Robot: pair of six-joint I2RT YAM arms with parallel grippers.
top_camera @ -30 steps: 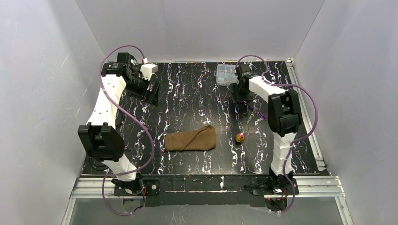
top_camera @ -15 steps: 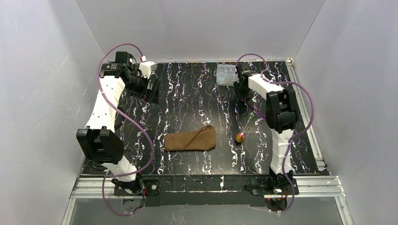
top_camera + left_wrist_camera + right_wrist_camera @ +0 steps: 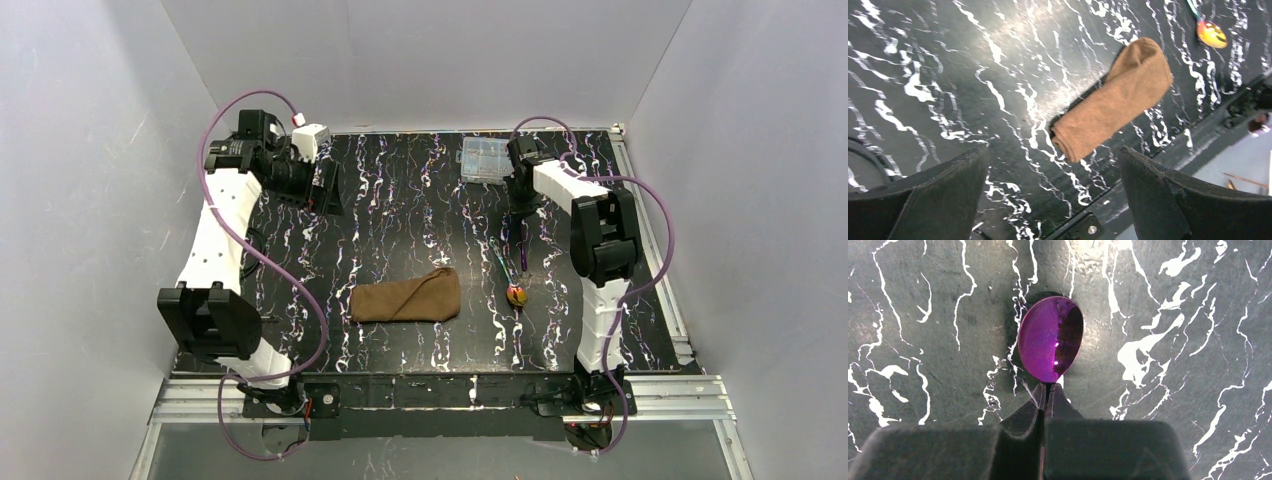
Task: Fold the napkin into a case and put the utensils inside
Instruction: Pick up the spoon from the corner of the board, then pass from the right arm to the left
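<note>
The brown napkin (image 3: 405,298) lies folded into a long flat roll at the table's middle; it also shows in the left wrist view (image 3: 1115,97). The gold-orange-headed utensil (image 3: 517,295) lies just right of it, its thin handle running back and left. My right gripper (image 3: 1047,390) is shut on the neck of the purple-headed utensil (image 3: 1050,337), whose head rests against the table just past the fingertips. In the top view that gripper (image 3: 517,205) points down at the back right and hides the purple head. My left gripper (image 3: 1055,190) hangs open and empty, high at the back left (image 3: 325,190).
A clear plastic compartment box (image 3: 482,160) stands at the back of the table, just left of my right wrist. The dark marbled tabletop (image 3: 420,215) is walled in white on three sides. The gold-orange head also shows in the left wrist view (image 3: 1211,32).
My right gripper has closed on the purple utensil. The gold-orange utensil has turned, its handle swinging from back-right to back-left. My left arm has drawn slightly back and left, still open.
</note>
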